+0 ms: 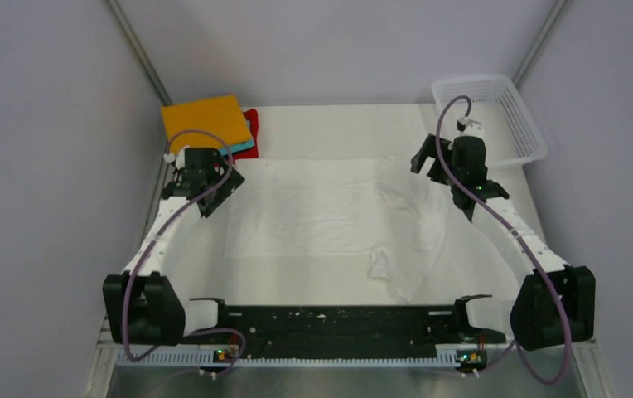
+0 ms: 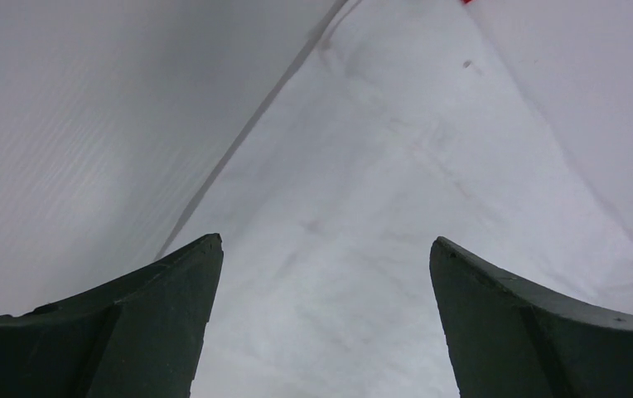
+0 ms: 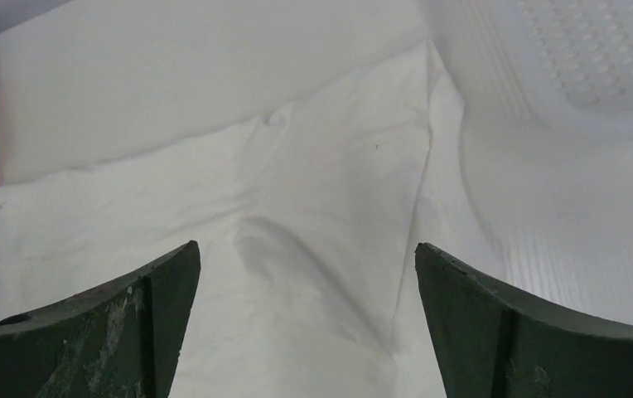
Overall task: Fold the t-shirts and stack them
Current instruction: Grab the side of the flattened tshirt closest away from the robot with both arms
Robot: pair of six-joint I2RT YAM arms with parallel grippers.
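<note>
On the table [image 1: 338,126], centre: white tee [image 1: 321,207], spread out, left and middle portions lying fairly flat. Its right side is bunched and folded over, with a rumpled part trailing toward the near edge.

At the far left corner: stack of folded tees. The orange tee [image 1: 205,120] is on top, the teal tee [image 1: 248,148] shows as a thin edge beneath it, and the red tee [image 1: 253,118] is lowest, showing past the stack's right side. The stack sits just beyond the white tee's far left corner.

At the far right corner: white mesh basket [image 1: 522,124], upright.

Left gripper [image 2: 326,245]: hangs over the left edge of the white tee, near the stack. Fingers stand wide apart with nothing between them.

Right gripper [image 3: 306,249]: hangs over the far right part of the white tee, just beside the basket. Fingers are spread wide and empty. Its wrist view shows creased white cloth under the gap, the basket wall to the right and a sliver of red at the left edge.
</note>
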